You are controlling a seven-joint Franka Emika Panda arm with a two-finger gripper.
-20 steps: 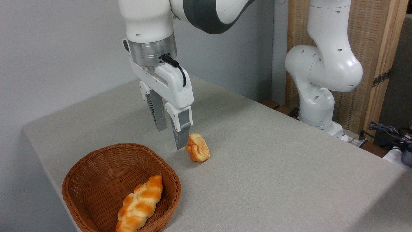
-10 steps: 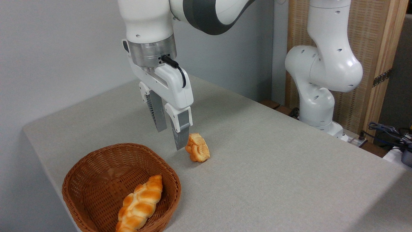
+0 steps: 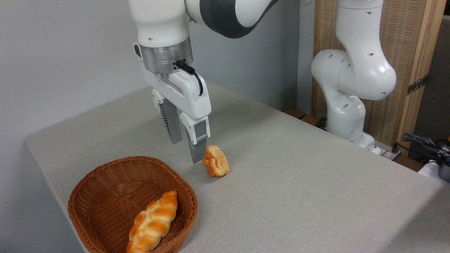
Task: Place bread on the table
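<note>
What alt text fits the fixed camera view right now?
A small ridged bread lies on the grey-beige table, just right of the robot's open, empty hand poised above the table top. A wicker basket at front left holds a braided loaf.

The white arm is seen rising from its base at the right, with its upper links bent across the top toward the wrist at the left. The gripper is pointed straight down, its two fingers parted with nothing held between them. The fingertips are held just left of the bread, slightly above it.
</note>
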